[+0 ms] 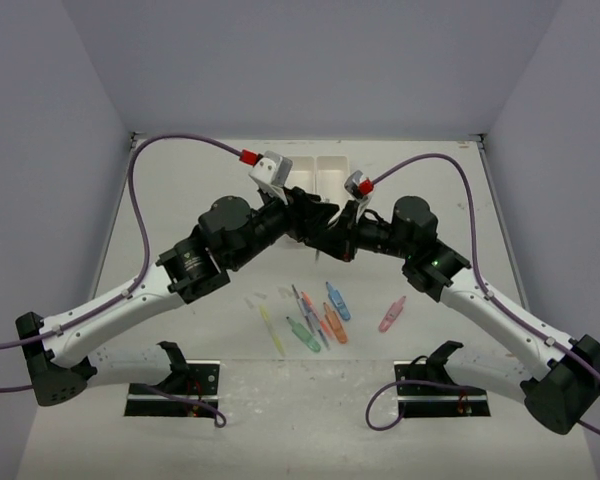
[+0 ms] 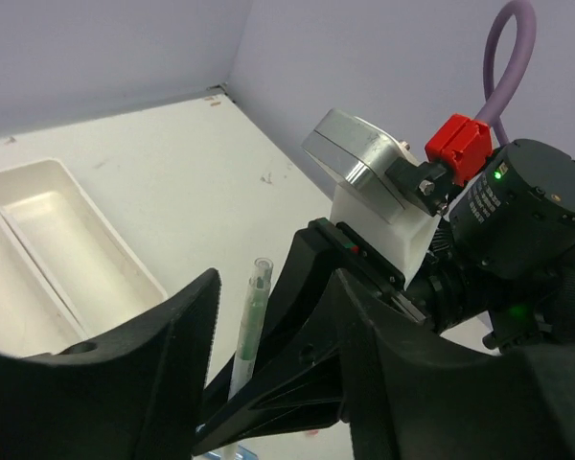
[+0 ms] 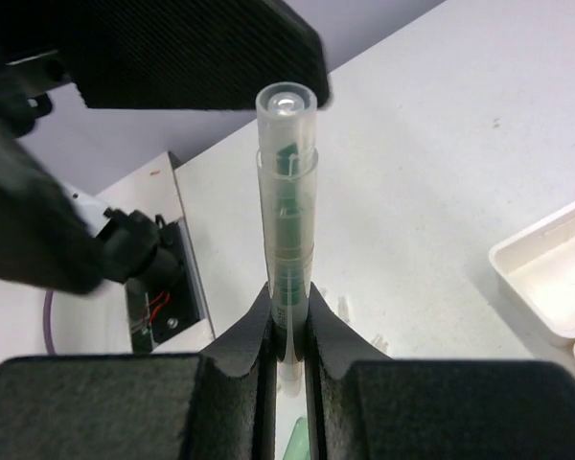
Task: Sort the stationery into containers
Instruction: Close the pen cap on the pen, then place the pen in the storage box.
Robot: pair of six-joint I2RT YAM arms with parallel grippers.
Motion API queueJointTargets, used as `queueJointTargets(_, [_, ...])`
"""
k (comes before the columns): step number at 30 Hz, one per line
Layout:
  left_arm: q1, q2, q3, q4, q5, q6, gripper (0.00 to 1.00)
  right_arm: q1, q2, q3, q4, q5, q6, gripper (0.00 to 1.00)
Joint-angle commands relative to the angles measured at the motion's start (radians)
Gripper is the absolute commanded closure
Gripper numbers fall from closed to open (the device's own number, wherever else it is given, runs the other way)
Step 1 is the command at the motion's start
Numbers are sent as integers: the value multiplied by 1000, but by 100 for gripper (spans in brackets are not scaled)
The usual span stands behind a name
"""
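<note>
One clear pen (image 3: 286, 220) with a green core is the piece in play. It stands up out of my right gripper (image 3: 287, 321), whose two fingers are clenched around its middle, so part of its length rises free above them with its open tip on top. My left gripper (image 2: 273, 287) is at the same spot, facing the right one over the middle of the table (image 1: 180, 200). Its fingers (image 2: 144, 355) are spread apart, one on each side of the pen and of the right fingers that pinch it. As far as I can see from the left wrist, neither left finger presses on the pen, so my left grasps nothing. Both grippers hang above the table, and the pen is off the surface with them.

Several more pieces lie on the table nearer my bases, below the two grippers in the top view. A yellow pen (image 1: 272, 330) is furthest left, with a green piece (image 1: 302, 335) just right of it. Next come an orange piece (image 1: 334, 322) and a blue piece (image 1: 338, 300) close together, and a pink piece (image 1: 391, 314) lies apart on the right. A few thin pens (image 1: 300, 298) lie among the green and orange ones, too small for me to tell their colours.

Beyond the grippers, toward the far wall, sits the white tray (image 1: 315, 172), its two long compartments side by side.
</note>
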Motion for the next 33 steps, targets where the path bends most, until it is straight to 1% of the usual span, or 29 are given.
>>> queueJointTargets(1, [-3, -16, 83, -93, -114, 21, 38, -1, -5, 5, 90, 85, 6, 100])
queueJointTargets(3, [-3, -20, 97, -97, -159, 12, 29, -2, 3, 8, 85, 93, 6, 100])
queueJointTargets(5, [-3, -21, 132, -143, -244, -16, 19, -2, 17, 13, 72, 106, 6, 100])
queueJointTargets(6, [-3, -23, 157, -164, -312, -26, 2, -2, 27, 18, 68, 113, 6, 100])
queueJointTargets(7, [-3, -25, 168, -208, -353, -40, 0, -6, 33, 21, 54, 156, 4, 100])
queueJointTargets(9, [-3, -21, 192, -270, -461, -59, 0, -30, 70, 71, -22, 216, 11, 100])
queueJointTargets(10, [-1, -18, 201, -331, -519, -68, 0, -45, 90, 123, -64, 272, 26, 100])
queueJointTargets(11, [2, -20, 196, -367, -545, -89, 0, -85, 156, 165, -176, 316, 41, 100])
queueJointTargets(13, [27, -47, 145, -439, -567, -119, 0, -133, 234, 283, -314, 404, 62, 100])
queueJointTargets(14, [41, -59, 98, -446, -562, -131, 0, -162, 296, 344, -345, 443, 65, 100])
queueJointTargets(16, [68, -107, 31, -467, -543, -154, 0, -215, 432, 451, -458, 474, 64, 100])
queueJointTargets(17, [86, -125, -4, -473, -523, -156, 0, -227, 467, 514, -496, 493, 61, 100])
queueJointTargets(18, [100, -132, -23, -483, -504, -156, 0, -228, 510, 555, -503, 506, 53, 100])
queueJointTargets(20, [126, -136, -53, -519, -479, -159, 0, -231, 596, 645, -574, 551, 37, 100])
queueJointTargets(21, [143, -137, -81, -553, -464, -158, 0, -233, 693, 746, -639, 563, 20, 100])
queueJointTargets(24, [160, -144, -118, -596, -449, -158, 0, -234, 845, 897, -730, 575, 5, 100])
queueJointTargets(26, [164, -154, -140, -619, -445, -159, 0, -234, 914, 950, -751, 572, 6, 100])
queueJointTargets(30, [166, -179, -166, -657, -436, -154, 0, -234, 984, 966, -770, 561, 18, 98])
queueJointTargets(33, [167, -198, -168, -693, -419, -152, 0, -233, 1004, 938, -750, 554, 20, 91])
